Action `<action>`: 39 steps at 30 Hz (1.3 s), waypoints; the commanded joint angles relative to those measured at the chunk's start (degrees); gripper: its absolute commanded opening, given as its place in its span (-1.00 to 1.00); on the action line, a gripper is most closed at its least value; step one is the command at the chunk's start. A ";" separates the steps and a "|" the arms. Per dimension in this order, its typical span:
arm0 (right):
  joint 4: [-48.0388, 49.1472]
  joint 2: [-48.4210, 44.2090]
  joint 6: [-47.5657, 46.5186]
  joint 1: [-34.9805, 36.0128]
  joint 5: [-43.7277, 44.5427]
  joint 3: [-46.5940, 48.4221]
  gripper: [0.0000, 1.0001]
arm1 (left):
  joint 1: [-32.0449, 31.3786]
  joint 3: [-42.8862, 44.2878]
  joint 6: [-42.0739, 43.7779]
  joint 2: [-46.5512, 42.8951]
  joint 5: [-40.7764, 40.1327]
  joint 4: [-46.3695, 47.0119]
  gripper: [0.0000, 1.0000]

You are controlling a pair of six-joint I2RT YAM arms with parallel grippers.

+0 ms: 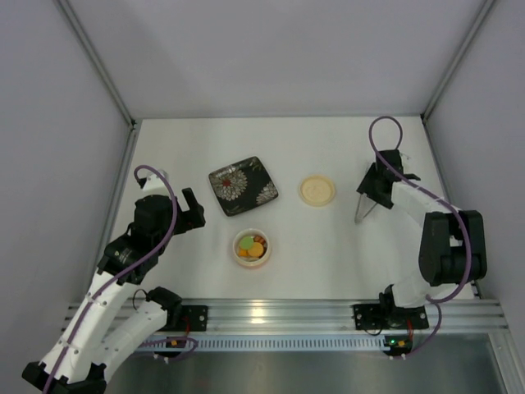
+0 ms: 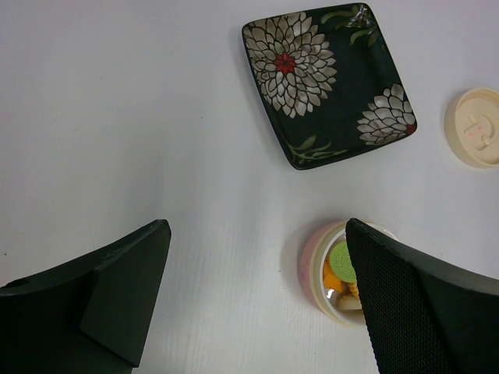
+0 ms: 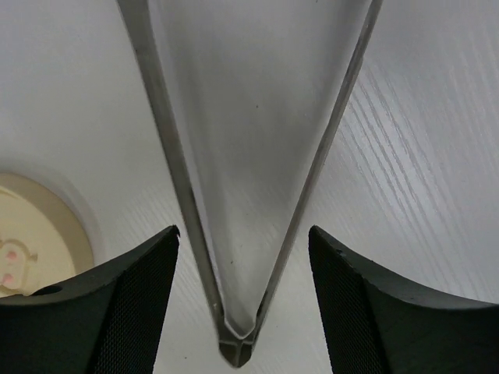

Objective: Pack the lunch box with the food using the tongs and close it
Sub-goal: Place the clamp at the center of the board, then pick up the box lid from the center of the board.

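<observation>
- The lunch box (image 2: 308,269) is small and round with a pink rim. It stands open and upright on the tabletop, near the front middle.
- The food (image 1: 252,245), in orange, green and pale round pieces, lies inside it.
- Its lid (image 1: 317,190), a cream disc with a pink mark, lies flat, well apart and further back to the right.
- The tongs (image 1: 361,209) are a silvery V, tilted, just right of the lid. The joined end sits between the right fingers (image 3: 132,312), with a gap on each side.

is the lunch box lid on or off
Off. The lid lies on the table, apart from the lunch box, where the food shows uncovered.
</observation>
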 commanded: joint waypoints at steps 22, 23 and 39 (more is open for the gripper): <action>-3.35 -10.31 -3.62 8.45 -1.15 4.60 0.43 | -0.34 -0.28 -0.12 -0.14 -0.55 0.32 0.98; -4.40 -8.05 -3.53 11.51 0.00 6.89 0.40 | -0.34 -0.28 -0.20 -0.14 -0.46 0.40 0.98; 0.25 10.78 -1.33 16.73 1.42 12.44 -0.26 | -0.35 -0.28 -0.12 0.04 -0.82 0.23 0.98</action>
